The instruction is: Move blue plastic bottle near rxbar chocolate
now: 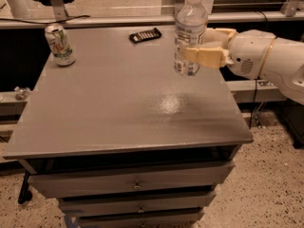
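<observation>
The clear blue plastic bottle stands upright, clasped by the gripper at the table's right. The dark rxbar chocolate lies flat nearby, to its left.

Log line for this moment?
phase: holding | tool: over table right-rear, shut on blue plastic bottle, upright | rxbar chocolate: rear centre, apart from bottle

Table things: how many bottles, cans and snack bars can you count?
Bottles: 1, the blue plastic bottle, held in the gripper at the right side of the table.
Cans: 1, the green-and-white can.
Bars: 1, the rxbar chocolate.
Total: 3.
</observation>
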You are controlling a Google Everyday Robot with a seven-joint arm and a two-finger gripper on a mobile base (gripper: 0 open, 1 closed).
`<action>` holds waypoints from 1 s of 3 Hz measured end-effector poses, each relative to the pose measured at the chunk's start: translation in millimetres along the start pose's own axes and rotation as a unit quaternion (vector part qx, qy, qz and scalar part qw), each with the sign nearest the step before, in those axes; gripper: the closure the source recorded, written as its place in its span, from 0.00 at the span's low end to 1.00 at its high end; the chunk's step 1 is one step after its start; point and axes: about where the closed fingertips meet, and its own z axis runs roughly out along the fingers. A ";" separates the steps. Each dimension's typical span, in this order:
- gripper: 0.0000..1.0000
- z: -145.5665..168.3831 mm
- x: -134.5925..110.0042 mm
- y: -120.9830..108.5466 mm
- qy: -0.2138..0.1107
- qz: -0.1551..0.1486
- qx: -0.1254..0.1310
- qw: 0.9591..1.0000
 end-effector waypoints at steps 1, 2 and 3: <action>1.00 19.5 14.0 -59.7 -0.005 0.013 0.027 1.000; 1.00 51.7 28.0 -118.8 -0.007 0.025 0.048 0.998; 1.00 90.3 40.2 -167.1 0.003 0.028 0.062 0.998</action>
